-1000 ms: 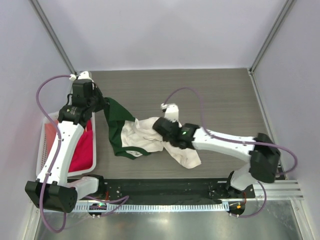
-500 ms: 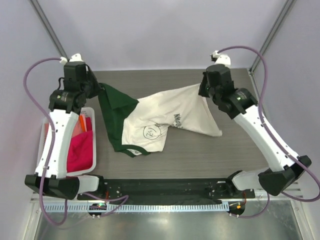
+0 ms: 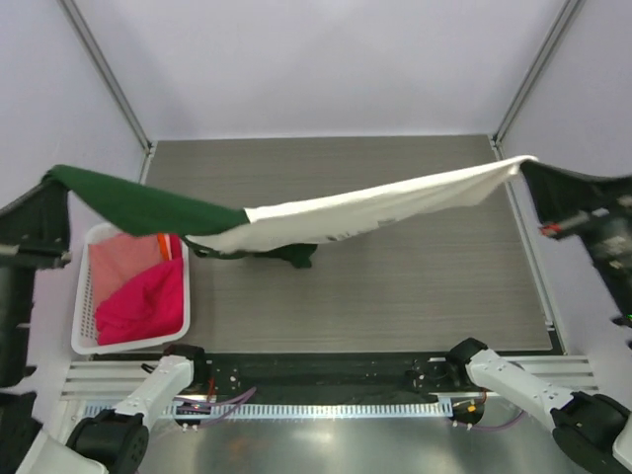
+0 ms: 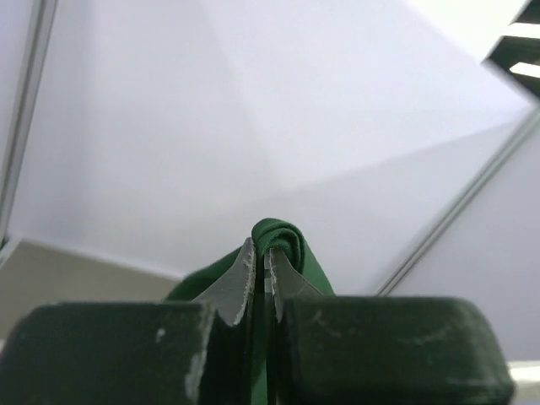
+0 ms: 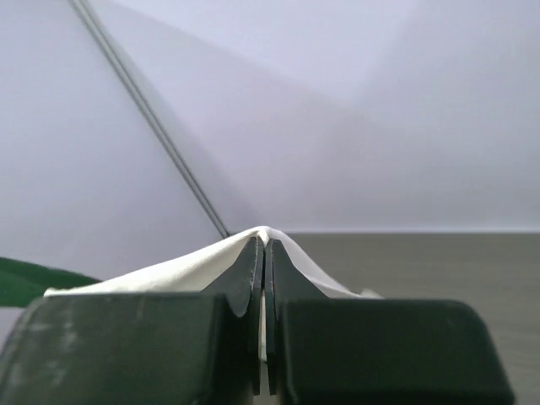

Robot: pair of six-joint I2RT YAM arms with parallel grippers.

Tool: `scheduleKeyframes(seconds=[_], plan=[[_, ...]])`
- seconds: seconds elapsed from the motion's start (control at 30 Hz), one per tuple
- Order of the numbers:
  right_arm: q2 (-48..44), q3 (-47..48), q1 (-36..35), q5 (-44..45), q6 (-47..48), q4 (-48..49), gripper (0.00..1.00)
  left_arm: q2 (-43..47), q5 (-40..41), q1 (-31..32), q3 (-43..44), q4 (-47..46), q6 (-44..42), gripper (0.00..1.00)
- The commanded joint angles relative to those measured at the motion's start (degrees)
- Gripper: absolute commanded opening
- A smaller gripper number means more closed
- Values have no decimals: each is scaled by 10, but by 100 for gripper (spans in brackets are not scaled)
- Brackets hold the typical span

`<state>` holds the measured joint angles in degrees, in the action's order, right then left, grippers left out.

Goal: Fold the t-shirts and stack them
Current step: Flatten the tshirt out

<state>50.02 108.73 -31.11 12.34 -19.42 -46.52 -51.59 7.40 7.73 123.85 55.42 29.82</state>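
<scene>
A cream t-shirt with dark green fabric at its left end hangs stretched in the air across the table, high and close to the top camera. My left gripper is shut on the green end; the left wrist view shows green cloth pinched between its closed jaws. My right gripper is shut on the cream end; the right wrist view shows cream cloth draped over its closed jaws. A green part sags toward the table. Magenta and salmon-pink shirts lie in the basket.
A white lattice basket stands at the table's left edge. The wood-grain tabletop lies below the stretched shirt. Pale enclosure walls with metal corner posts surround the table.
Both arms have risen and spread far apart, lifting the cream and green shirt off the table and pulling it taut. Earlier it lay bunched, then half spread, on the table.
</scene>
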Motion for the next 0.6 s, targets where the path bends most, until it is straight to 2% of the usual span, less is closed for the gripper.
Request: scheduleKeyframes(seconds=[0.0, 0.13, 0.27, 0.37, 0.5, 0.57], plan=[[-4, 73, 0, -24, -4, -30, 1, -32, -46, -3, 51, -14, 5, 0], [-8, 111, 0, -20, -8, -51, 1, -47, -63, -3, 87, -48, 16, 0], [-2, 92, 0, 32, -2, -57, 1, -60, -56, -3, 76, -92, 33, 0], [17, 54, 1, 73, 7, -55, 1, -76, -58, -3, 17, -151, 44, 0], [47, -53, 0, 154, 16, -18, 1, -111, -66, -3, -89, -218, 64, 0], [59, -110, 1, 171, 25, 6, 1, -140, -87, -3, -110, -235, 66, 0]])
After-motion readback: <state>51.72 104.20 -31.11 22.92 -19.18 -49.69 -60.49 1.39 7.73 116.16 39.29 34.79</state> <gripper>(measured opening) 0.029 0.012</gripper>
